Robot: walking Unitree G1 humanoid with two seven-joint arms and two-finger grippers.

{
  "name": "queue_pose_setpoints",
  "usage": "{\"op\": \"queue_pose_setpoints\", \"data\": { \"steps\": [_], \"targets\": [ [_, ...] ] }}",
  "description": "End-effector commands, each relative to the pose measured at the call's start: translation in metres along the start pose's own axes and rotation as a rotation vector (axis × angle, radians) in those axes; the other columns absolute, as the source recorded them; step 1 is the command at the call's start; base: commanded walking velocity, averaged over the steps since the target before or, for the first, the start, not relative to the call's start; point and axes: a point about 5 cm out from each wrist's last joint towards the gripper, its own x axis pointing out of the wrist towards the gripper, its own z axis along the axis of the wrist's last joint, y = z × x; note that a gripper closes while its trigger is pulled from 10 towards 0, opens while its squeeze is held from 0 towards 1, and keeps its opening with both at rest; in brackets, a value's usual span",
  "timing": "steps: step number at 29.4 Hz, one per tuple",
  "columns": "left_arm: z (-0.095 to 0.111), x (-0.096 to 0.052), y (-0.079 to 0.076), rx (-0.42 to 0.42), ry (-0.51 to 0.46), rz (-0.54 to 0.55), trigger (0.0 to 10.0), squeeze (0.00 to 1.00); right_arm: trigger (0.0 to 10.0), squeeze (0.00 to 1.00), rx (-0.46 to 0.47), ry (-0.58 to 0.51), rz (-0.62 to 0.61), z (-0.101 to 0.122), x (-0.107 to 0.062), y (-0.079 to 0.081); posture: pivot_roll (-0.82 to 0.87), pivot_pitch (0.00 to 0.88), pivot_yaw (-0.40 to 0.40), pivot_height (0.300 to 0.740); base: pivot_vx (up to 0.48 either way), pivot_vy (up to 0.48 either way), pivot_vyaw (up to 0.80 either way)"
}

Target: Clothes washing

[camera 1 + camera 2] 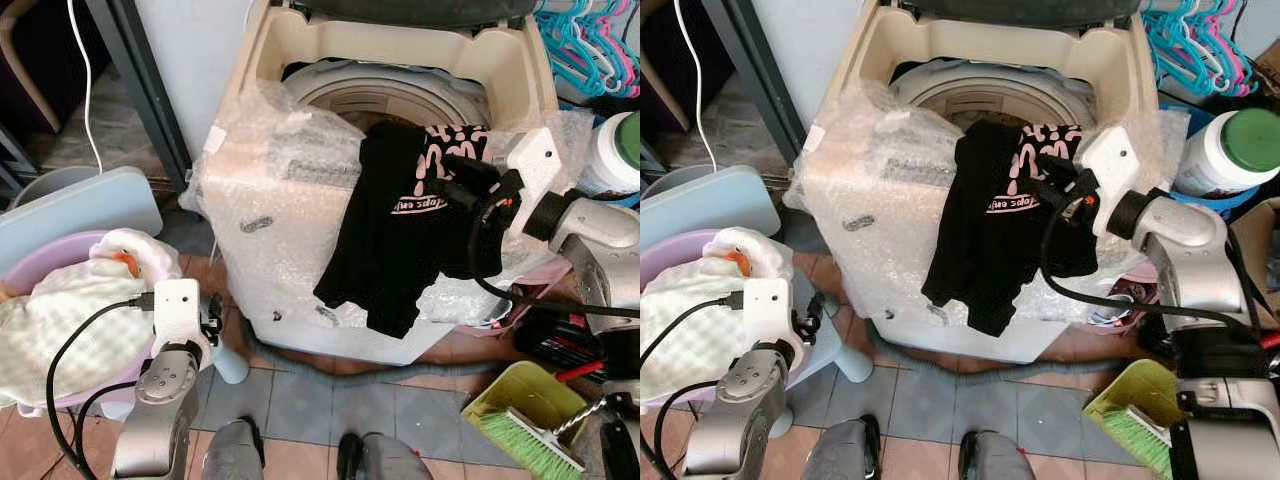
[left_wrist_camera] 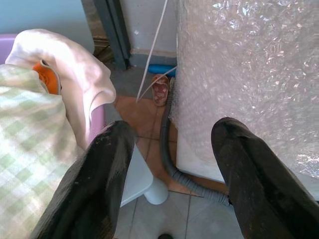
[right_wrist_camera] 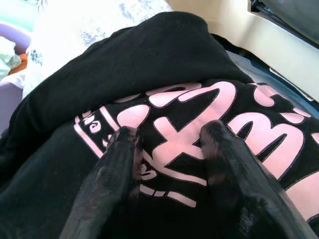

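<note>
At the near left, a purple basin (image 1: pixel 40 262) holds a heap of pale checked and cream laundry (image 1: pixel 70 320), evidently waiting its turn. Just beside it the left pincer (image 2: pixel 169 174) hangs low with its fingers spread wide and nothing between them, pointing at the tiled floor (image 1: pixel 320 400) and the grey drain hose (image 2: pixel 174 164) that runs along the foot of the machine.

In the middle stands the top-loading washing machine (image 1: pixel 290 250), its front wrapped in bubble wrap (image 1: pixel 260 200), probably to protect the casing. Its lid is up and the drum (image 1: pixel 385 95) is open to receive clothes.

A black garment (image 1: pixel 395 230) with pink lettering hangs from the front rim, nearly all of it down the front, so it likely needs lifting over the edge. The print appears upside down and I cannot read it with any certainty.

The right pincer (image 3: pixel 169 149) moves over that print, fingers somewhat apart and not pressed into the cloth; they do not seem to hold a fold.

At the far right are a white jar with a green lid (image 1: pixel 1230 150), coloured hangers (image 1: pixel 1200 40) and, nearer, a green dustpan with brush (image 1: pixel 520 410).
</note>
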Motion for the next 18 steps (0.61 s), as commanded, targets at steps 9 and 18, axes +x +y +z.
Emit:
{"op": "queue_pose_setpoints", "data": {
  "steps": [9,18],
  "targets": [
    [-0.001,0.002,-0.001,0.006,0.000,0.001,10.0,0.00,6.2,0.00,-0.268,0.146,-0.166,-0.027,0.023,0.014,0.03,0.134,-0.036,0.740,0.000,0.000,0.00],
    [-0.002,0.001,-0.002,0.004,-0.001,0.007,10.0,0.00,0.0,0.00,-0.213,0.135,-0.244,-0.047,0.031,0.031,0.03,0.134,-0.041,0.740,0.000,0.000,0.00]
  ]
}}
